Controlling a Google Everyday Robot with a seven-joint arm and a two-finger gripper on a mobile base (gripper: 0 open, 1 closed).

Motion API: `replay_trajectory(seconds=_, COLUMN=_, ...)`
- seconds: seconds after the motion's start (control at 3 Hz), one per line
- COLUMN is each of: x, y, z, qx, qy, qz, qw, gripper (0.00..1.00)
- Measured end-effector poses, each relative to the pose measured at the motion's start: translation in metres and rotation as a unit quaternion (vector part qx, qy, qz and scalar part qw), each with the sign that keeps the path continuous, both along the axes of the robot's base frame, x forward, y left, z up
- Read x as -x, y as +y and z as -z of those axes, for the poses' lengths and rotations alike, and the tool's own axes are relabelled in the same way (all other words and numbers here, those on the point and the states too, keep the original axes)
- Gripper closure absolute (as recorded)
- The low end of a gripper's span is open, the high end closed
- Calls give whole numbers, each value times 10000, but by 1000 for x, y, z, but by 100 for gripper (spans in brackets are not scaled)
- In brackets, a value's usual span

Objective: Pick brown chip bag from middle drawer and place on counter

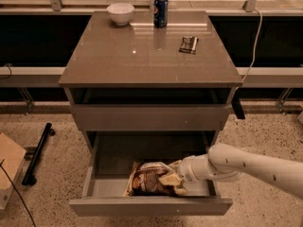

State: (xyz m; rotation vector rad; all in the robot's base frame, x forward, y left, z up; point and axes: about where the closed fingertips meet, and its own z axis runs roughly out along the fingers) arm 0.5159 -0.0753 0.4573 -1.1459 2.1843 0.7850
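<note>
The brown chip bag [147, 179] lies flat in the open middle drawer [150, 205], near its front, dark brown in the centre with cream-tan edges. My gripper [171, 176] reaches in from the right on a white arm and sits over the bag's right end, its pale fingers touching the bag. The counter [142, 56] is the glossy grey-brown top of the cabinet, above the drawer.
On the counter stand a white bowl [120, 13] at the back left and a blue can [160, 11] at the back centre, with a small dark flat wrapper [189, 44] to the right. A black bar [37, 153] and a cardboard box [8, 167] lie on the floor at left.
</note>
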Motion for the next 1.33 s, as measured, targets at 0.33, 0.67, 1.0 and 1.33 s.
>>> replay_trajectory(seconds=0.33, x=-5, y=16, z=-36, qx=-226, qy=-391, qz=-207, qw=9988, gripper=95)
replay_trajectory(seconds=0.67, x=-4, y=37, z=-79, qx=-644, qy=-786, qz=-497, qw=9936, gripper=100)
replay_trajectory(seconds=1.0, x=8, y=54, z=-118, qx=-1045, qy=-1049, qz=-790, qw=9858, gripper=100)
replay_trajectory(seconds=1.33, x=24, y=64, z=-168, qx=-1362, qy=-1222, qz=-1169, qw=9761, gripper=100)
